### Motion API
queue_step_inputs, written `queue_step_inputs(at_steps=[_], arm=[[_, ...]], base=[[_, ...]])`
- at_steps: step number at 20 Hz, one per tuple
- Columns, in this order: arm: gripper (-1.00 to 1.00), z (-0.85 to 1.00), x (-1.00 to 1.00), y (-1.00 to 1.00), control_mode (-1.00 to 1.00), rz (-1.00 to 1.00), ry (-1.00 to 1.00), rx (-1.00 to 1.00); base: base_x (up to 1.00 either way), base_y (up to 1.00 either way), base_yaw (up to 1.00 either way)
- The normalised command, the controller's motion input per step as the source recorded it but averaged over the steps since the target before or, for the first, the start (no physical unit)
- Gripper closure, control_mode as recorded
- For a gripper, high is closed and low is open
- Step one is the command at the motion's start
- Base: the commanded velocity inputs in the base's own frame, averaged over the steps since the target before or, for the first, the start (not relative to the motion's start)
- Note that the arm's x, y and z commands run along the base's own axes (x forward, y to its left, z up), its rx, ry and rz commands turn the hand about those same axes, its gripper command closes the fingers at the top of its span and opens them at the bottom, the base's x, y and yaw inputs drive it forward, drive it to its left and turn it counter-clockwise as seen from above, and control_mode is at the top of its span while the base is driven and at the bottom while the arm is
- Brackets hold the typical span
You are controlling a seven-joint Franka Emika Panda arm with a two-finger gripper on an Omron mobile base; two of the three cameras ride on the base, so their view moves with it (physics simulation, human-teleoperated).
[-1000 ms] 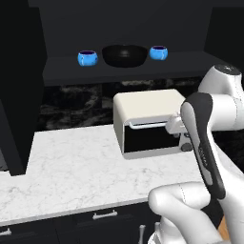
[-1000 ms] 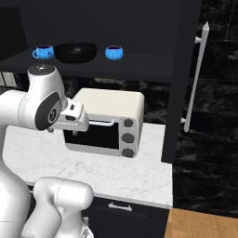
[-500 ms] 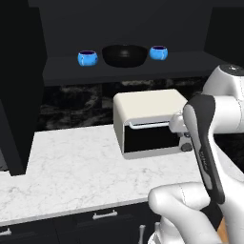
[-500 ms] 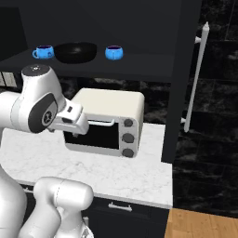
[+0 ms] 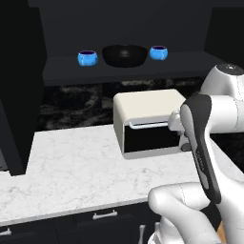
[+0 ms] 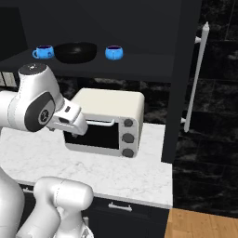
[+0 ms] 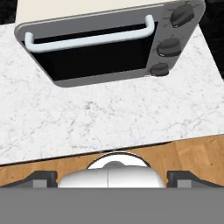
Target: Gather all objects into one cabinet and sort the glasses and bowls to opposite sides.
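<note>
**Arm drifting, nothing in hand**

Gripper (image 7: 112,177) jaws wide apart, empty, facing down at the toaster oven (image 7: 109,41) on the counter (image 7: 109,113). Over the last second the elbow swings slightly. Two blue cups (image 5: 87,58) (image 5: 158,52) flank the black bowl (image 5: 125,55) on the cabinet shelf (image 5: 62,69); sorting not done

Dim, flat rendered light, perhaps slightly soft

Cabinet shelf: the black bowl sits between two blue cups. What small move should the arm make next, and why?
Probably lift the hand toward the blue cup right of the bowl. The black bowl separates it from the other blue cup on the shelf, so cups and bowl are not yet sorted to opposite sides. The gripper is open, holds nothing and faces down at the toaster oven.
</note>
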Motion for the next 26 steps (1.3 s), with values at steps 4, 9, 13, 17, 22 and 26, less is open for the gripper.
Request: queue_step_inputs(at_steps=[4,9,13,17,22,26], arm=[[-1.0,0.0,0.0,0.0,1.0,0.0,0.0,0.0],[-1.0,0.0,0.0,0.0,1.0,0.0,0.0,0.0],[-1.0,0.0,0.0,0.0,1.0,0.0,0.0,0.0],[-1.0,0.0,0.0,0.0,1.0,0.0,0.0,0.0],[-1.0,0.0,0.0,0.0,1.0,0.0,0.0,0.0],[-1.0,0.0,0.0,0.0,1.0,0.0,0.0,0.0]], base=[[-0.14,0.0,0.0],[-0.89,0.0,0.01],[-0.99,0.0,0.13],[-0.7,0.01,0.51],[-0.38,0.16,0.78],[-0.15,0.29,0.82]])
